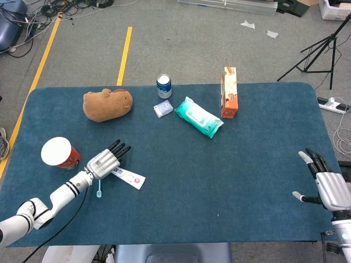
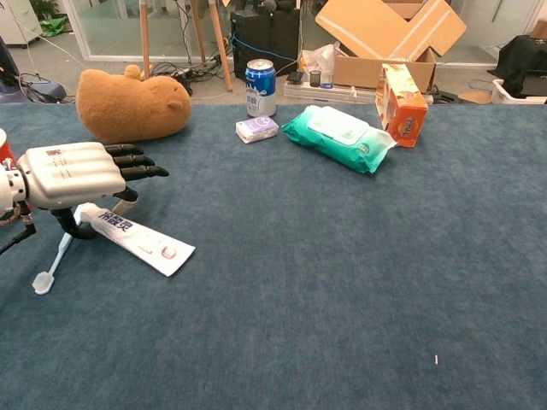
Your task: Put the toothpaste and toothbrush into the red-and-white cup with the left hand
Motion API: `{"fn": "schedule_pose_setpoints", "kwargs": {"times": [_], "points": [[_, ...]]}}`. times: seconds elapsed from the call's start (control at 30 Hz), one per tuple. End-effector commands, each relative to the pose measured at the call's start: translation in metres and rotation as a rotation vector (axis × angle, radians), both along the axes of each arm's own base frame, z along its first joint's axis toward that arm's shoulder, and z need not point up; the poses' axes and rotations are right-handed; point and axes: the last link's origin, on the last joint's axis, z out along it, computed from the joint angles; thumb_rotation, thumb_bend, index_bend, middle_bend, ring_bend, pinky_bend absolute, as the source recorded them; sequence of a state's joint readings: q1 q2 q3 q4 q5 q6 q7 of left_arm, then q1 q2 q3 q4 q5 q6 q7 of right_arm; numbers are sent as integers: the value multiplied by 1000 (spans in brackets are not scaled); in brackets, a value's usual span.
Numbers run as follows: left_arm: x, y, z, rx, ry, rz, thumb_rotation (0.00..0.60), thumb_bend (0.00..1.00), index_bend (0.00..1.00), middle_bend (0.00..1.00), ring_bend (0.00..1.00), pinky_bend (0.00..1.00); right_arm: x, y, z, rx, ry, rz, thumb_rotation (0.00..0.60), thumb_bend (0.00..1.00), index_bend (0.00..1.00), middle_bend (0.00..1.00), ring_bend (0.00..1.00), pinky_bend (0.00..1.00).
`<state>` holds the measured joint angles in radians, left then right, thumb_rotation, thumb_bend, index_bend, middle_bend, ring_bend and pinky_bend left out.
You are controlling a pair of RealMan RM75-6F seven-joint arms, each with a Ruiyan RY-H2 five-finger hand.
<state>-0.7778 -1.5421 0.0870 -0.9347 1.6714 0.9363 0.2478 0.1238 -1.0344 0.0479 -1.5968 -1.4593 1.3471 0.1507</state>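
The white toothpaste tube point(image 1: 129, 176) point(image 2: 141, 241) lies flat on the blue table, its cap end under my left hand point(image 1: 104, 161) point(image 2: 73, 175). That hand hovers low with its fingers stretched out and the thumb pointing down beside the cap; it grips nothing. A pale blue toothbrush point(image 1: 99, 189) point(image 2: 53, 260) lies just left of the tube, partly hidden under the hand. The red-and-white cup point(image 1: 57, 153) stands upright left of the hand; only its edge point(image 2: 3, 147) shows in the chest view. My right hand point(image 1: 326, 183) hovers spread at the table's right edge.
A brown plush toy point(image 1: 108, 104) sits behind the left hand. Further back are a blue can point(image 1: 164, 85), a small tissue pack point(image 1: 163, 108), a green wipes pack point(image 1: 198, 116) and an orange carton point(image 1: 229, 93). The table's near edge point(image 1: 181, 242) runs along the front.
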Motion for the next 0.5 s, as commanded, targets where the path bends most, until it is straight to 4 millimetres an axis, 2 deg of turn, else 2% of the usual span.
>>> {"fn": "schedule_pose_setpoints", "kwargs": {"times": [0.03, 0.5], "points": [[-1, -1, 3, 18, 12, 73, 600, 0, 507, 0, 0, 0, 0, 0, 0, 0, 1, 0, 600, 0, 0, 0, 0, 354], [9, -8, 5, 36, -2, 355, 600, 0, 532, 0, 0, 0, 0, 0, -1, 3, 1, -1, 600, 0, 0, 0, 0, 354]]}}
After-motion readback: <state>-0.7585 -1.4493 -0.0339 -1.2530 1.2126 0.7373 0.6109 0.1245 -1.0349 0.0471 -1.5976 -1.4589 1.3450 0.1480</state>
